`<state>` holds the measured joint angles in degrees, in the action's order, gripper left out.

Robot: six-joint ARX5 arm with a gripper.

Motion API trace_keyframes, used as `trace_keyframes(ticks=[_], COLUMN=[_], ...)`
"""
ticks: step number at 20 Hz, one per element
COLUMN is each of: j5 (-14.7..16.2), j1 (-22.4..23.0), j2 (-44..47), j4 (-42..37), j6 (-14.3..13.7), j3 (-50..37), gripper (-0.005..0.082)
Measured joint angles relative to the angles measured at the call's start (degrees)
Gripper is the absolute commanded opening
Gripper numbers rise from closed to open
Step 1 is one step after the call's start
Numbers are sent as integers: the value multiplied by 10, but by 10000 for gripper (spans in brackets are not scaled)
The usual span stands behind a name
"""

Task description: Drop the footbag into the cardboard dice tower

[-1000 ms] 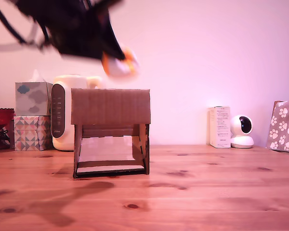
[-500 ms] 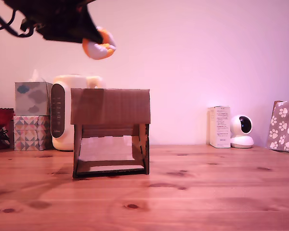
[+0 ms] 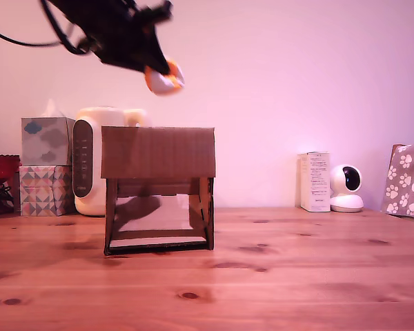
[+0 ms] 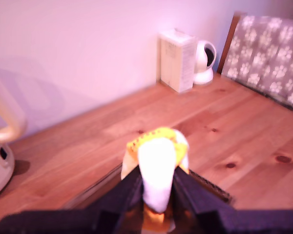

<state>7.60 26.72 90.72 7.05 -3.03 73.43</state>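
Gripper: the gripper (image 3: 159,74) is hanging high in the exterior view, up above the tower, its dark fingers (image 4: 129,187) pinching in on both sides of the ball.
Footbag: the footbag (image 3: 163,78) is sitting clamped at the gripper's tip, orange, yellow and white panels (image 4: 157,168) showing, well clear of the cardboard below.
Dice tower: the cardboard dice tower (image 3: 158,188) is standing upright on the wooden table (image 3: 297,276), wide brown panel on two legs, pale ramp sloping inside; the ball is hovering over its top, toward the middle.
Behind it: a white appliance (image 3: 90,162) and stacked tissue boxes (image 3: 47,165) are lining the wall at the exterior view's left.
Far side: a white carton (image 3: 314,182), a small round camera (image 3: 346,187) and a paw-print cloth (image 3: 407,179) are waiting at the exterior view's right, well apart from the tower.
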Motion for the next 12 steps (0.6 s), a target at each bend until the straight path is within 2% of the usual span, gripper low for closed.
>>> trace_keyframes(ticks=[8, 9, 12], j5=[0, 0, 0], j1=[-9, -9, -9], j2=[29, 29, 29], j4=[28, 28, 24], j6=[-2, -2, -4], j3=[18, 18, 18], gripper=[118, 182, 654])
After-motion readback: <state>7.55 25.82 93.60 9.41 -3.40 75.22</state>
